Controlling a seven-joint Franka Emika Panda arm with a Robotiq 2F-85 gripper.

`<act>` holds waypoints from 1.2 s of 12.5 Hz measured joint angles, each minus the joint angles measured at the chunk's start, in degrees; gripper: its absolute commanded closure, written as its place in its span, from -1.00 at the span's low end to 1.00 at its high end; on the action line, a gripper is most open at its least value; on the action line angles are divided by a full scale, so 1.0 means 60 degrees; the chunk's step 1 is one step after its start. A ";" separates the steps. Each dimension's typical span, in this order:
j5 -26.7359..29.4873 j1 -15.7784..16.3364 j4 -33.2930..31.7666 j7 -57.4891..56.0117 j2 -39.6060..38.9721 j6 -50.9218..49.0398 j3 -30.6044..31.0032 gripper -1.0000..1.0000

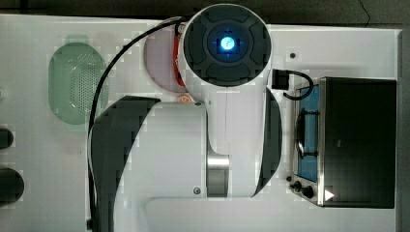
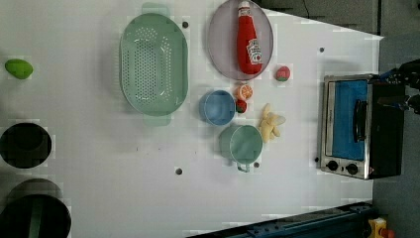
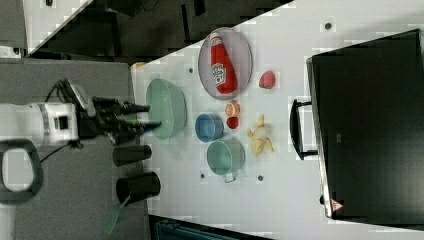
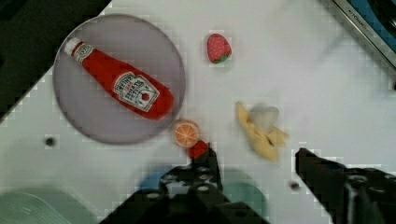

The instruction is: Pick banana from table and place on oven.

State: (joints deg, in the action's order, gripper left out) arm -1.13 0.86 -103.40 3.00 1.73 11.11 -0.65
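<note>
High above the table (image 2: 297, 198), the gripper (image 4: 254, 163) hangs with its two dark fingers (image 4: 205, 163) spread wide and nothing between them. From the wrist view it looks straight down on the banana (image 4: 261, 130), which lies on the white surface, pale yellow with a cream end, apart from the fingers. In the right view the gripper (image 3: 142, 116) sticks out from the arm (image 3: 40, 125) well clear of the tabletop.

Just beside the banana, the orange slice (image 4: 187, 133) lies touching a small red strawberry (image 4: 198, 149), and both sit close to the rim of a grey plate (image 4: 84, 126). A red ketchup bottle (image 4: 123, 88) lies on its side on that plate. A second strawberry (image 4: 218, 47) rests alone on the table, near the plate.

In the left view a blue bowl (image 2: 217, 107) and a green cup (image 2: 242, 144) stand near the banana (image 2: 270, 124), with a green colander (image 2: 153, 64) further toward the left view's left. The oven (image 2: 359, 126) stands at the left view's right, door shut, its black top bare.
</note>
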 measured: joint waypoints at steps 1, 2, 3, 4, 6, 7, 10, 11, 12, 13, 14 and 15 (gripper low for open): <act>-0.0003 -0.0076 -0.1110 0.0048 0.0956 -0.0832 -0.0002 -0.59; 0.0033 -0.0186 -0.2014 0.0048 0.2074 -0.1717 -0.0032 -0.80; 0.0075 -0.0258 -0.2555 0.0048 0.3092 -0.2062 -0.0126 -0.99; 0.0073 -0.0316 -0.2686 0.0048 0.3950 -0.2101 -0.0172 -1.00; 0.0107 -0.0287 -0.2238 0.0048 0.4938 -0.1784 -0.0150 -1.00; 0.0258 -0.0285 -0.1921 0.0048 0.5027 -0.1624 -0.0058 -1.00; 0.0031 -0.0282 -0.1902 0.0048 0.4285 -0.0551 -0.0075 -1.00; 0.0046 -0.0282 -0.2164 0.0049 0.3784 -0.0305 -0.0156 -1.00; 0.0048 -0.0245 -0.2387 0.0049 0.3134 -0.0118 -0.0261 -1.00; 0.0052 -0.0251 -0.2667 0.0068 0.2448 0.0108 -0.0325 -1.00; -0.0063 -0.0352 -0.3003 0.0095 0.1720 0.0638 -0.0281 -1.00; -0.0027 -0.0373 -0.3189 0.0097 0.0912 0.1241 -0.0272 -1.00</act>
State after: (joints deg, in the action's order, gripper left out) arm -1.29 -1.38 -122.54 3.58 7.20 18.56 -2.28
